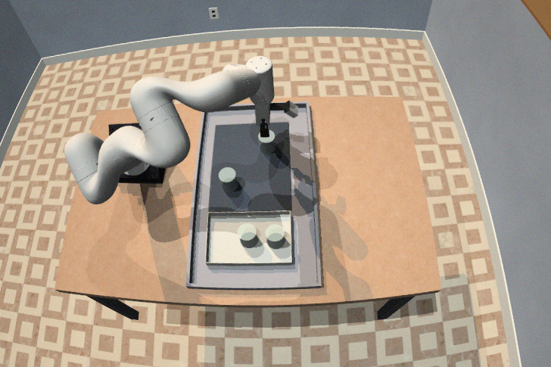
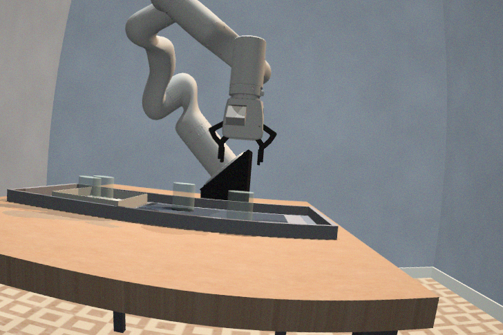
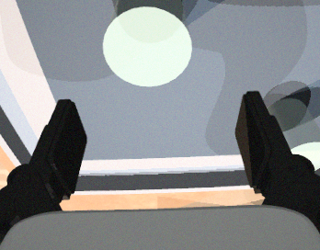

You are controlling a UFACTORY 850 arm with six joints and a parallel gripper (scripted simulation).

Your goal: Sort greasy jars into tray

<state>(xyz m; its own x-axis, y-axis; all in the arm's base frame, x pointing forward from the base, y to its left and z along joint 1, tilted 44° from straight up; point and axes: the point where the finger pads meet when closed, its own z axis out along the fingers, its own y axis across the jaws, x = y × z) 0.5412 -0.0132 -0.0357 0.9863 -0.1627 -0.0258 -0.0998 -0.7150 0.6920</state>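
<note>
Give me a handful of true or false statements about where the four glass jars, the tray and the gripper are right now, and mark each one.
1. Two upturned glass jars stand inside the pale rimmed tray. True.
2. The black two-fingered gripper is clamped on a jar. False: it is open, holds nothing and hangs well above the jars.
3. Two jars stand on the dark grey drying mat. True: one near the mat's far end, one nearer its middle.
4. The gripper hangs over the tray. False: it hangs over the mat's far end, close to the jar there.
5. One jar lies tipped on its side. False: all four stand upright.
</note>
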